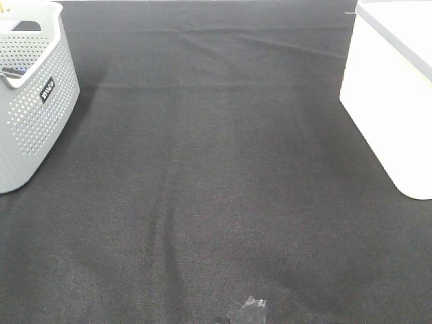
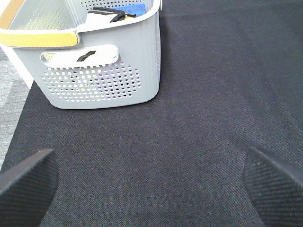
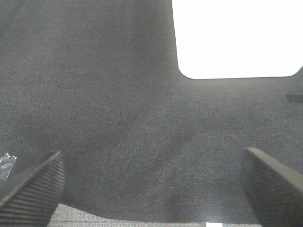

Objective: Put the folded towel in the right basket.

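A dark cloth-covered table [image 1: 216, 189] carries a perforated grey basket [image 1: 30, 94] and white bin [image 1: 391, 94]; both grippers [image 2: 151, 189] [image 3: 151, 189] hover spread, empty.

The worktop [image 1: 216, 202] is covered in a dark, slightly wrinkled cloth. On the far left sits a grey perforated basket [image 1: 30, 101] with a little black label on its side and some black, white and blue stuff inside. There's also a crumpled scrap of clear tape [image 1: 253, 310] at the near edge.
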